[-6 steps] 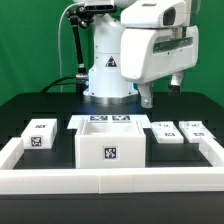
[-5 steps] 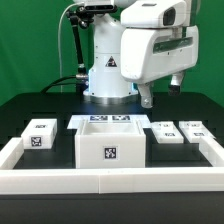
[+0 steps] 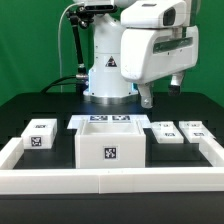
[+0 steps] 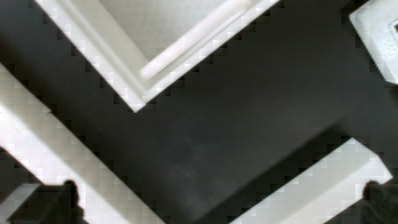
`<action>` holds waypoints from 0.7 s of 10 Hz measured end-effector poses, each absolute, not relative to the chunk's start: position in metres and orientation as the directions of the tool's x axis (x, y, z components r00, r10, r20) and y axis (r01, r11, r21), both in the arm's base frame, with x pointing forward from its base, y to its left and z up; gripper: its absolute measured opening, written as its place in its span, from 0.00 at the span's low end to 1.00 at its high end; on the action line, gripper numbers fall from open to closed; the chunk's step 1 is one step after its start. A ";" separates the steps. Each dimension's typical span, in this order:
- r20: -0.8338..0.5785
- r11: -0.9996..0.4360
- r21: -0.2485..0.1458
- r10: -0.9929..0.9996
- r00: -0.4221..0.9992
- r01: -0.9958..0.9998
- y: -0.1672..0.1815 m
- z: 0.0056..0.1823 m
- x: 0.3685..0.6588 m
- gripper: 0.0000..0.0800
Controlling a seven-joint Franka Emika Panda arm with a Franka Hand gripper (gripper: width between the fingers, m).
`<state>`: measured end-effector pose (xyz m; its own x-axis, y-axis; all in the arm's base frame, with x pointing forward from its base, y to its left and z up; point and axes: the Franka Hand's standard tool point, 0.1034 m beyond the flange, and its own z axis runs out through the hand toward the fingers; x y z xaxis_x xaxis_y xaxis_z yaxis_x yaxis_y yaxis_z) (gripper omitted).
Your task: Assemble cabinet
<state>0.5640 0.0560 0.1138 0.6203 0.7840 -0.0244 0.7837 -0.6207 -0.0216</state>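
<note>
Three tagged blocks [image 3: 40, 134] flank cabinet [image 3: 110, 150]

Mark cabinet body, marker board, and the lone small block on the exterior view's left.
cabinet body [image 3: 110, 153], exterior view, tagged front face.
marker board [image 3: 110, 119], exterior view, strip between its tags.
small block [image 3: 42, 127], exterior view, tagged top face.

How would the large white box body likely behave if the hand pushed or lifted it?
The cabinet body looks rigid, with straight moulded walls, so it probably will not flex. Open-topped and hollow, it is likely light for its size. Its broad flat base on the table suggests sliding rather than tipping.
</note>
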 end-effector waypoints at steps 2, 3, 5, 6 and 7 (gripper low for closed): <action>-0.025 -0.621 -0.022 0.784 0.620 0.784 0.056 0.114 0.564 1.00; -0.024 -0.615 -0.022 0.789 0.614 0.789 0.056 0.113 0.563 1.00; -0.016 -0.497 -0.022 0.868 0.497 0.867 0.045 0.105 0.546 1.00; -0.022 -0.431 -0.033 0.902 0.430 0.902 0.039 0.102 0.535 1.00; -0.024 -0.360 -0.044 0.933 0.359 0.932 0.033 0.099 0.528 1.00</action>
